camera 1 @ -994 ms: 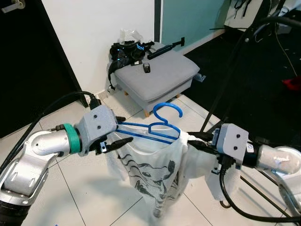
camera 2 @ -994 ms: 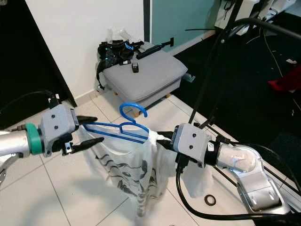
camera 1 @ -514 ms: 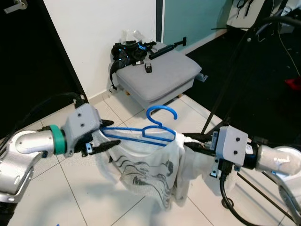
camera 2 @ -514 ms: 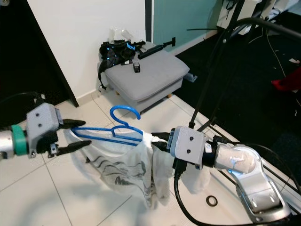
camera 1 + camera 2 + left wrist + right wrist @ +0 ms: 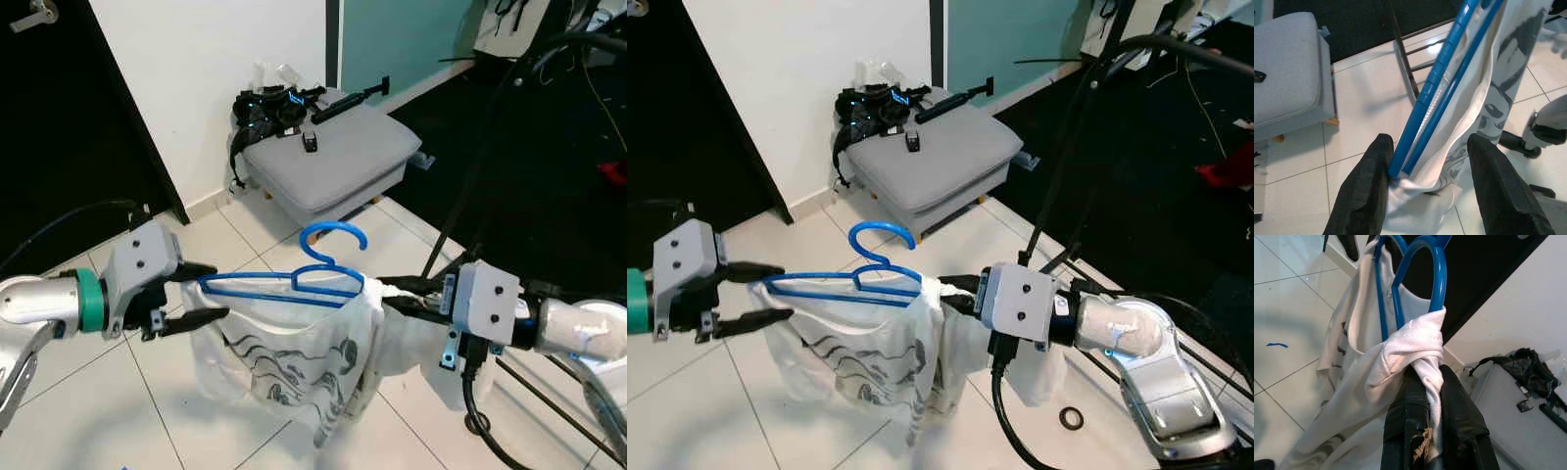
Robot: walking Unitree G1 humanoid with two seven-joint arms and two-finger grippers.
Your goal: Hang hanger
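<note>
though the thin blue plastic hanger point(image 5: 294, 284) is light and stiff, the white printed t-shirt point(image 5: 284, 352) draped on it is soft and limp, so the pair will likely sway and sag if either end is let go. the hanger hangs level in mid air above the white tiled floor point(image 5: 147, 392), its hook point(image 5: 333, 240) pointing up toward twelve o'clock. at its nine o'clock end sits the left pincer point(image 5: 201, 294), its fingers spread wide with the hanger's tip and a fold of cloth lying against one finger point(image 5: 1366, 186), not clamped. at the three o'clock end the right pincer point(image 5: 392, 294) is closed narrow on a bunched twist of the shirt's shoulder right at the hanger's end.

the safest hold looks to be the stiff shoulder bar near the hook, since gripped cloth alone could slip off smooth plastic. the hook itself must stay free for the black metal rack rail point(image 5: 578, 44) up at one o'clock.

the shirt carries a dark wavy graphic; no lettering or brand can be read. a grey cushioned footstool point(image 5: 328, 152) stands at twelve o'clock.
</note>
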